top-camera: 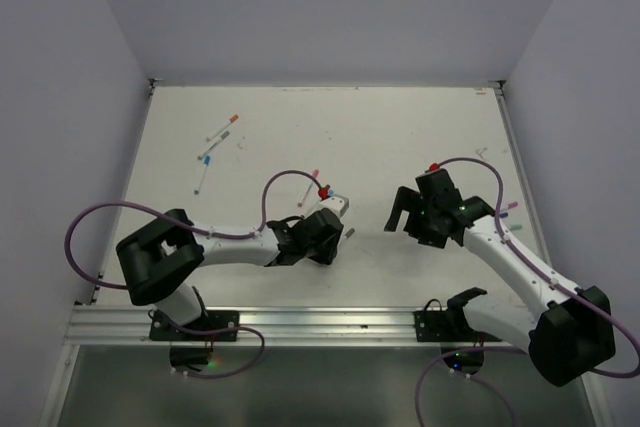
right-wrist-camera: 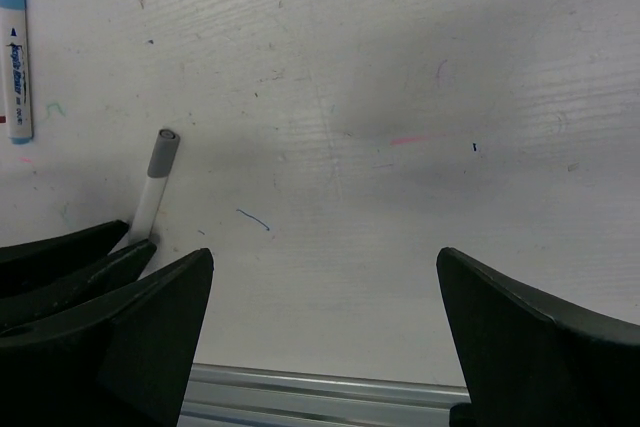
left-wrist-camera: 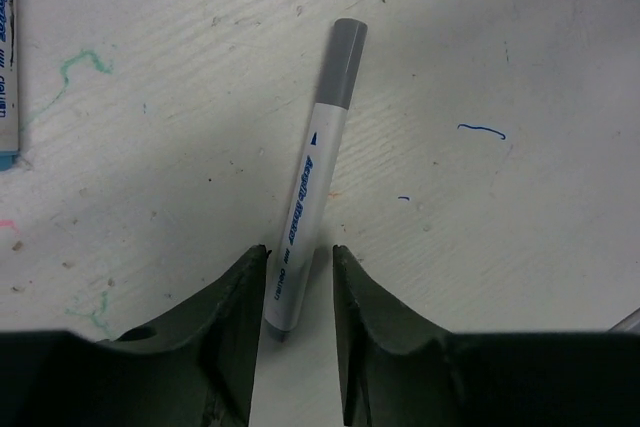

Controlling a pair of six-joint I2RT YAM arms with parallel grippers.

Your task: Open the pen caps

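Top view, starting on the left: up around 10 o'clock on the table [top-camera: 400, 127] there's a loose scatter of pens [top-camera: 221, 130] lying flat, with coloured ends too small to name. The left arm reaches in toward the middle, and a pink-tipped pen [top-camera: 312, 175] lies just past it at 12 o'clock. From the left wrist cam, the left gripper [left-wrist-camera: 298, 267] is straddling the tail of the grey pen [left-wrist-camera: 305, 187], which lies flat on the table and leans a touch toward 1 o'clock. Its grey cap [left-wrist-camera: 345, 62] is on, at the far end. The jaws are only partway apart and not clamped. One finger looks right up against the barrel, and there's a sliver of table between the barrel and the other finger. A blue pen [left-wrist-camera: 8, 67] pokes in at the 9 o'clock edge. The right gripper [right-wrist-camera: 322, 257] has its fingers spread wide with only tabletop between them. In its view the grey pen is over at 9 o'clock and the rail [right-wrist-camera: 300, 387] runs along 6 o'clock. In the top view, three more pens [top-camera: 512, 212] lie at its 3 o'clock, near the table's right edge.
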